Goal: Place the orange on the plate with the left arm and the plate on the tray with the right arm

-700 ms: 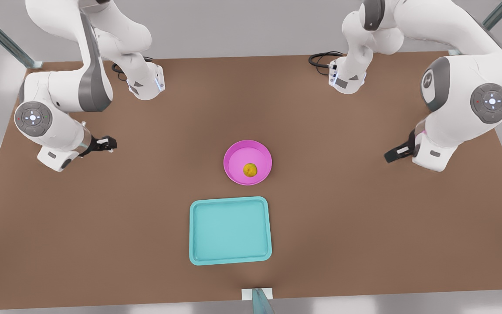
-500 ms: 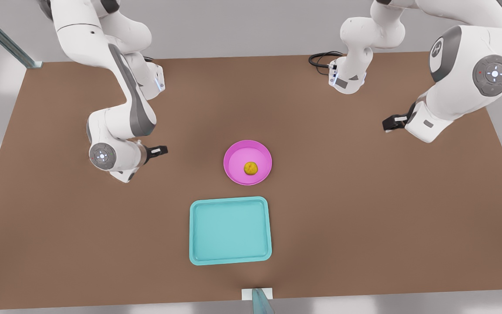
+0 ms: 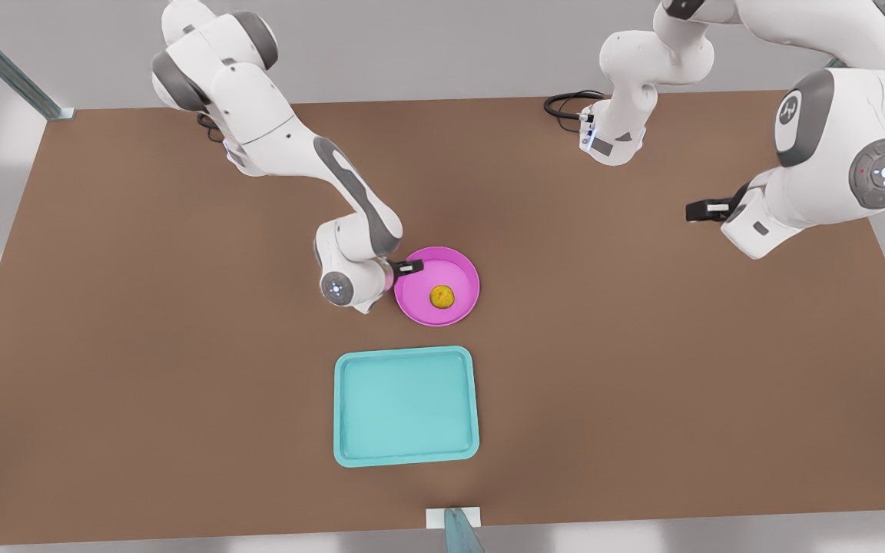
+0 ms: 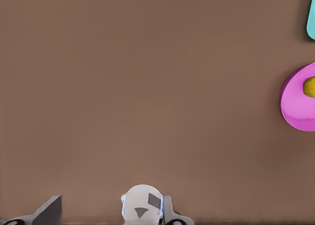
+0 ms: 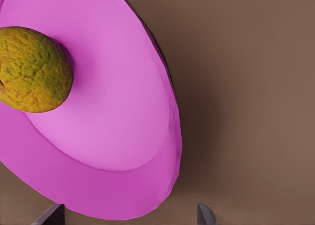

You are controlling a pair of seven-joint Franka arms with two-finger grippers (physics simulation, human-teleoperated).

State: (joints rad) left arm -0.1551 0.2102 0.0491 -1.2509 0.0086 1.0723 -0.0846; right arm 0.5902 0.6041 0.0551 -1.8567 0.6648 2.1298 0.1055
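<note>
White arms (image 3: pixel 281 138) – grey segments, black claws

1. Front view: a camera off the arms, high above the table (image 3: pixel 104 384), looking steeply down from far off. It takes in both arms and the whole work area.
2. Right wrist view: rides the right gripper (image 3: pixel 412 267) and looks along its parted fingertips (image 5: pixel 204 214) from very near. The plate (image 5: pixel 123 136) rim lies between the jaws, and the orange (image 5: pixel 32 70) lies just beyond them.
3. Left wrist view: rides the left gripper (image 3: pixel 700 210), raised and facing down on bare table. The plate lies well away from its jaws.
4. Overlap: all three views share the plate and orange. The front and left wrist views also share the tray (image 3: pixel 406 351).
</note>
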